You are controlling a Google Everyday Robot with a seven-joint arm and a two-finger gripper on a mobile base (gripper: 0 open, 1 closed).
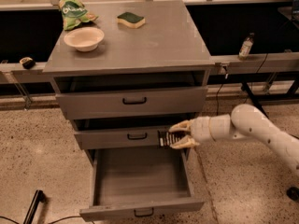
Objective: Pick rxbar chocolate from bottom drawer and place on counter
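Note:
My gripper (176,135) is shut on the rxbar chocolate (167,138), a small black bar with white stripes. I hold it in front of the middle drawer's face, above the right rear part of the bottom drawer (140,178). That drawer is pulled out and its tray shows nothing inside. The white arm reaches in from the right. The counter (154,41) is the grey top of the cabinet, well above the gripper.
On the counter stand a cream bowl (84,38), a green chip bag (74,12) and a green-topped yellow sponge (131,19), the first two at the back left, the sponge at the back middle. A small bottle (245,45) stands on the ledge at the right. A black bar (33,206) lies on the floor at the lower left.

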